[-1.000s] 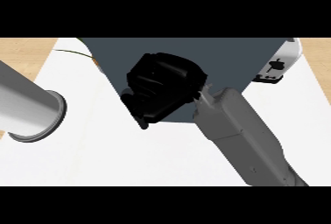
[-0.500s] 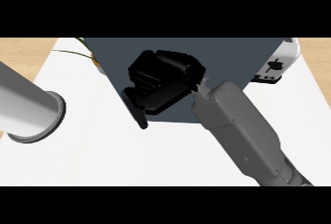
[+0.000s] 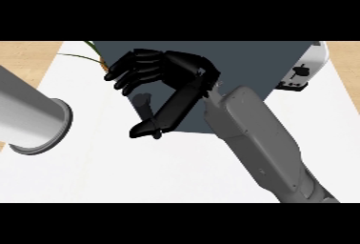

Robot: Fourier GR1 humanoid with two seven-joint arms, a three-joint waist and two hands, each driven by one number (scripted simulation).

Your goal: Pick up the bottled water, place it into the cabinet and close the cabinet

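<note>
Robot hand (image 3: 165,81) on the right arm hangs at upper centre of the head view, over the near edge of the dark blue-grey cabinet (image 3: 260,59). Its fingers are bent at upper left of the palm, its thumb runs down towards the lower left, and a dark bar can be seen between them. The grey right forearm (image 3: 256,143) climbs to it from the lower right of the frame. At the left edge a light grey cylinder stands on its round base; the left robot hand is out of the frame.

The bottled water is nowhere visible; whether it already stands inside the cabinet or sits behind the palm cannot be told. That is the main risk: if the bottle is not fully inside, shutting the door could knock it over or jam against it. The door itself cannot be made out, so a push from this hand might land on the cabinet body instead.

The bench (image 3: 141,171) is plain white. A white appliance (image 3: 306,71) stands at the cabinet's right, thin green leaves (image 3: 95,52) show at upper left, and tan flooring flanks the top corners.
</note>
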